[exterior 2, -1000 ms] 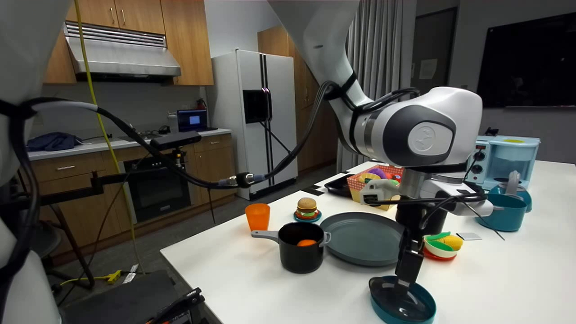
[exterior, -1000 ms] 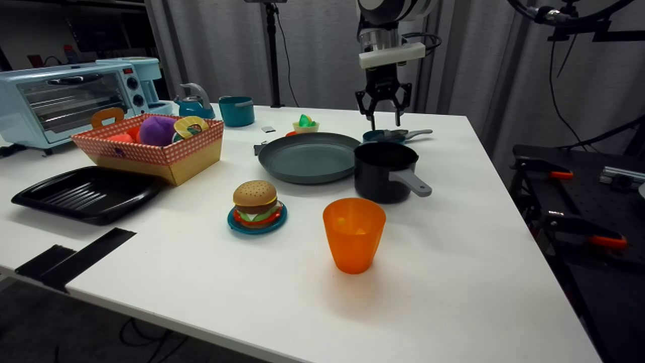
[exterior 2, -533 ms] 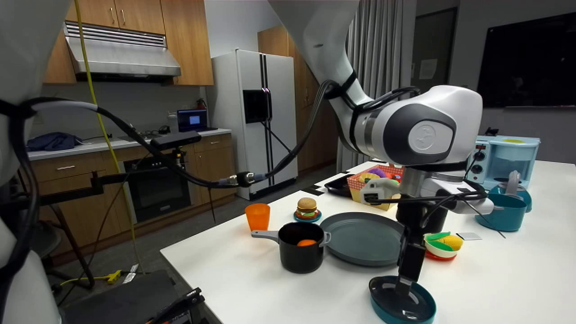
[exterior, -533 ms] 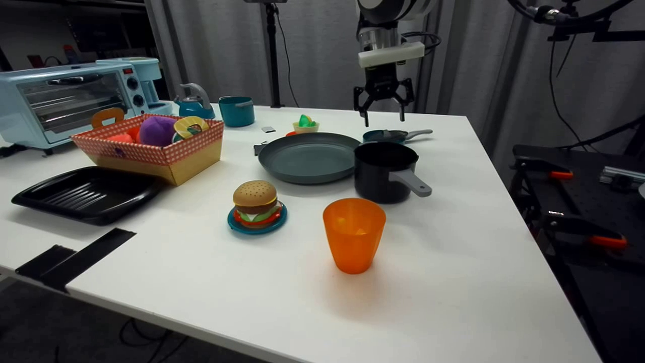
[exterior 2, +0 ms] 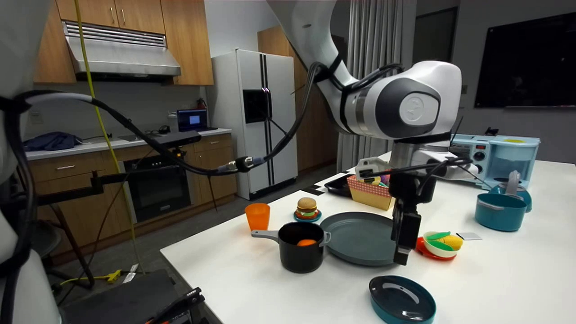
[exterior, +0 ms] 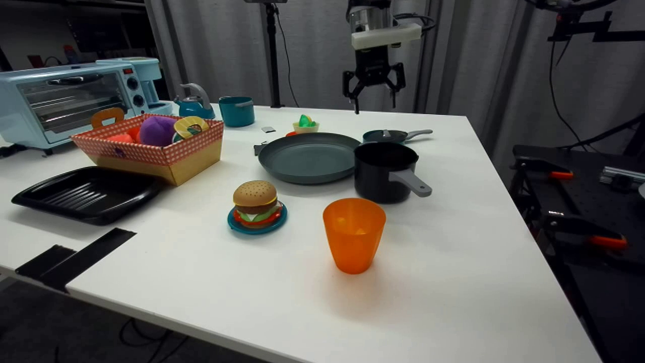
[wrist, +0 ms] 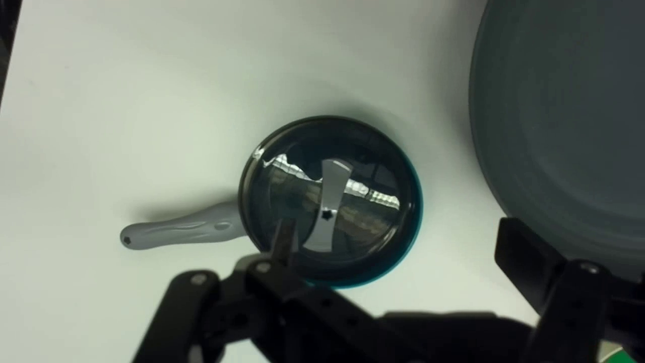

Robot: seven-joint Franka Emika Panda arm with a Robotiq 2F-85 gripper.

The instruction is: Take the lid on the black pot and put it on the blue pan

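The dark round lid (exterior 2: 398, 294) lies on the small teal-blue pan (exterior 2: 381, 310). The wrist view shows the lid (wrist: 373, 217) with its grey strip handle up, and the grey pan handle (wrist: 184, 229) pointing left. A teal rim shows along its right and lower edge. My gripper (exterior: 375, 109) is open and empty above the lid, clear of it. In the wrist view my gripper (wrist: 395, 229) has its fingers wide apart. The black pot (exterior 2: 301, 258) stands without a lid; an orange thing shows inside. The wide grey-blue pan (exterior 2: 360, 238) lies beside the pot with nothing on it.
An orange cup (exterior: 354, 234) and a toy burger (exterior: 256, 201) on a small teal plate stand nearer the table front. A bowl of toy food (exterior 2: 438, 249) is beyond the gripper. A basket (exterior: 196, 161), black tray (exterior: 90, 196) and teal pot (exterior 2: 500, 216) stand farther off.
My gripper's fingers have spread apart and let go of the lid. The gripper has then risen away from it. The lid stays on the small teal-blue pan.
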